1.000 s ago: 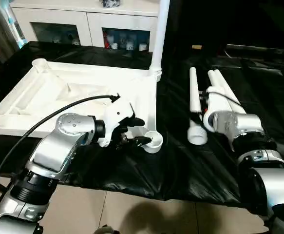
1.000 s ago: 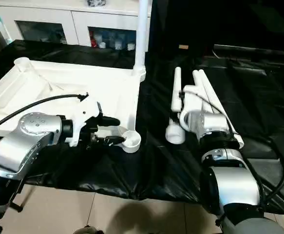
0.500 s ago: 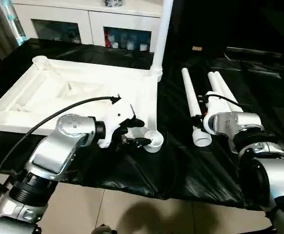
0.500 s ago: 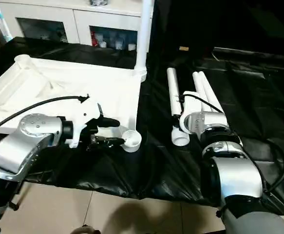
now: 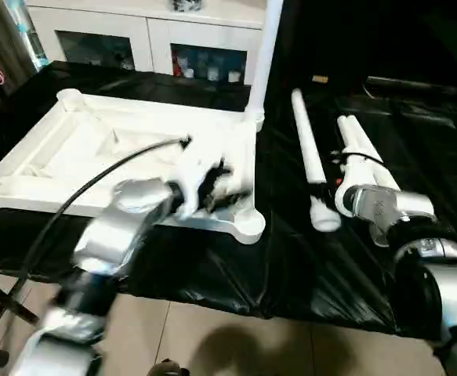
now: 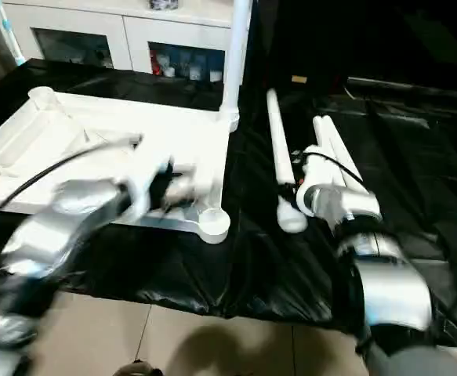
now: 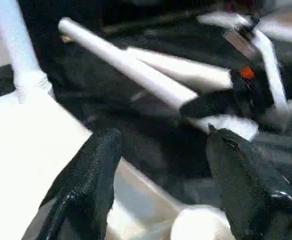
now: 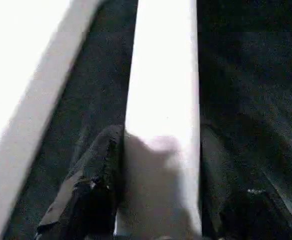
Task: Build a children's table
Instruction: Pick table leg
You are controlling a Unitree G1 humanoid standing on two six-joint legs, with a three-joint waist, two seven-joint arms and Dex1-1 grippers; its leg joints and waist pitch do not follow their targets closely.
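Left end effector [image 7: 158, 150] hangs released over the near right part of the upturned top [image 5: 71, 157], its two black fingers [image 7: 95, 165] spread wide with nothing between them; below them lie the top's white rim and the round near corner socket [image 5: 249, 227]. The left arm [image 5: 126, 215] reaches in from the near left, forearm slanting up toward that corner, a black cable arcing over it. The top lies ribbed side up on the left half of the black-covered counter [image 5: 291, 258]. One leg [image 5: 261, 55] stands upright in the far right socket. Behind the counter is a white cabinet [image 5: 134, 39] with glass doors.

To the right of the top, three loose legs lie on the black cover, running away from the robot: a single leg [image 5: 306, 149] nearest the top, its wide end toward the robot, then a pair [image 5: 357, 141] side by side.

Right end effector [image 8: 161, 210] is set around the single leg, one black finger [image 8: 93, 195] on each side of the white tube, touching it as far as can be told. The right arm [image 5: 424, 258] comes from the near right, its silver forearm pointing forward along the legs.
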